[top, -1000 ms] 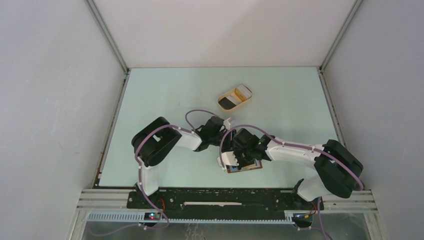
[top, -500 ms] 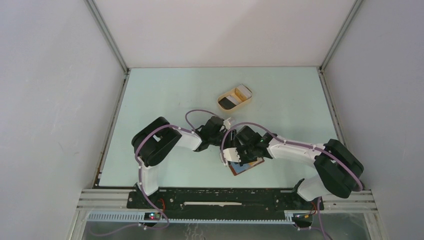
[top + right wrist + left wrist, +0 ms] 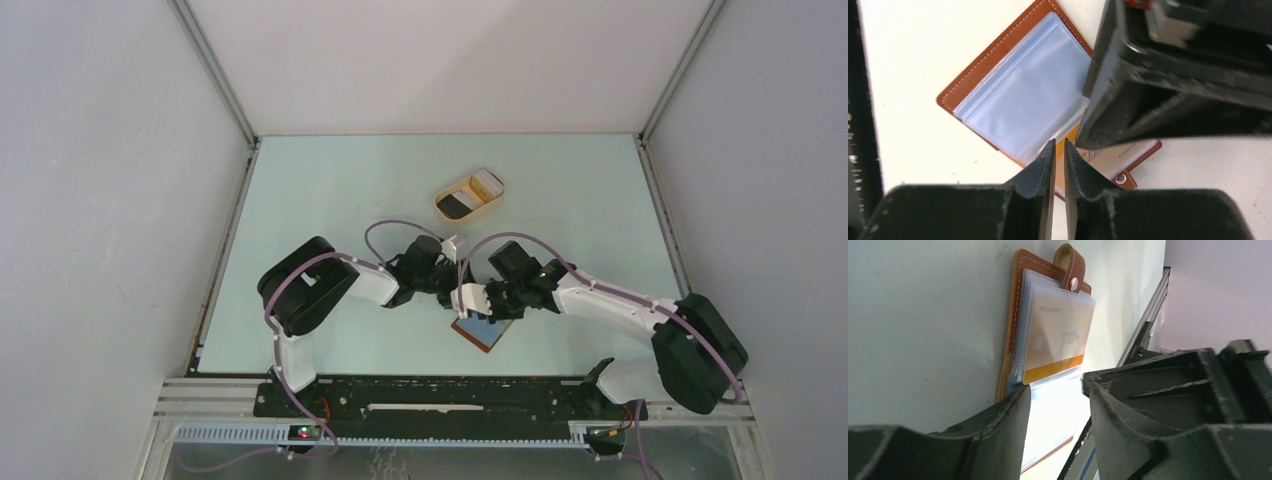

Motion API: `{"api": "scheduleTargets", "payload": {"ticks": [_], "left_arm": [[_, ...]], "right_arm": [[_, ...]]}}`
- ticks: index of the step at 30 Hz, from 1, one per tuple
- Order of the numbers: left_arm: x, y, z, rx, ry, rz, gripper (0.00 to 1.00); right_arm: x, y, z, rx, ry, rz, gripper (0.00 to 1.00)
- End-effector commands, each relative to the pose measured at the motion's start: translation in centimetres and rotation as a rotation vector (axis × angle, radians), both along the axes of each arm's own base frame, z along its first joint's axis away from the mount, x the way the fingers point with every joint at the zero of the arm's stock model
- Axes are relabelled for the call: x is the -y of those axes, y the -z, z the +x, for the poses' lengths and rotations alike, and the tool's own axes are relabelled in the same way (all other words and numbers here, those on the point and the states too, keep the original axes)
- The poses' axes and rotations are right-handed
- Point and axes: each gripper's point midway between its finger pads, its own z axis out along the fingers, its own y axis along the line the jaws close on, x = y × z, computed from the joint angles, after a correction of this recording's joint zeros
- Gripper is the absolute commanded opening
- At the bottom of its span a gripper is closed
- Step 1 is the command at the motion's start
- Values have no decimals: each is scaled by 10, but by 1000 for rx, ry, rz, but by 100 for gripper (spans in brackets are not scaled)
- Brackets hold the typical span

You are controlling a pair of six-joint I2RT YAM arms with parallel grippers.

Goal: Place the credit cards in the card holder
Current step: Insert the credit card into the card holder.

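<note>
The card holder (image 3: pixel 487 335) lies open and flat on the table (image 3: pixel 330 190), nearest the arm bases. Its clear sleeves face up, and one sleeve contains a tan card with an orange band (image 3: pixel 1058 340). The right gripper (image 3: pixel 1059 146) stands directly above the card holder, jaws closed to a thin slit at a sleeve edge; whether they pinch that sleeve cannot be determined. The left gripper (image 3: pixel 1057 384) hangs over the card holder's far edge, jaws roughly half apart with nothing gripped. Well beyond the card holder, an oval tray (image 3: pixel 443 210) contains a black card (image 3: pixel 457 203) and a pale card (image 3: pixel 487 183).
</note>
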Motion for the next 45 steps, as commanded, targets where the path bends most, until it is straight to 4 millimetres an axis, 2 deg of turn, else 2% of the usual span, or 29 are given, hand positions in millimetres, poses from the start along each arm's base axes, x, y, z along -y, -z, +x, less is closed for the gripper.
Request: {"api": "scheduleTargets", "payload": {"ticks": [1,4,7,11,13,16,18,23,29,32,36,37,39,42,44,45], "left_arm": [[-13,0,0,23,-43,26,54],[-14,-13,4,65,-63,2,55],[-21,-24,5,117,-92,-13,55],[-32,-39,3,187,-114,-38,55],[-37,-45,1,228,-114,-43,55],[-47,-53,1,305,-124,-36,54],[-57,-60,2,377,-139,-21,54],[-90,-91,9,605,-215,14,54],[-138,-140,11,871,-361,14,56],[-157,-151,9,936,-428,11,71],[-172,-148,8,954,-484,16,96],[-174,-146,8,953,-495,17,99],[-175,-145,9,952,-505,17,100],[-174,-153,13,974,-511,20,100],[-176,-163,16,1010,-521,25,100],[-179,-169,19,1035,-536,28,100]], "right_arm": [[-16,-44,-6,-74,35,188,20],[-11,-55,-5,-111,67,246,25],[1,-55,-2,-142,88,262,27],[9,-49,-31,-148,-112,272,30],[8,-43,-47,-124,-220,268,35],[5,-33,-60,-103,-325,216,35],[5,-22,-64,-107,-359,154,32],[11,5,-67,-122,-401,11,6],[4,17,-67,-101,-426,-37,4],[-8,23,-52,-38,-381,-56,4],[-33,13,-15,69,-222,-11,5],[-37,10,-10,76,-203,-2,5],[-41,4,-2,80,-171,8,6],[-39,-14,-19,-22,-227,56,10],[-34,-42,-36,-113,-283,140,15],[-32,-57,-37,-130,-280,179,18]]}}
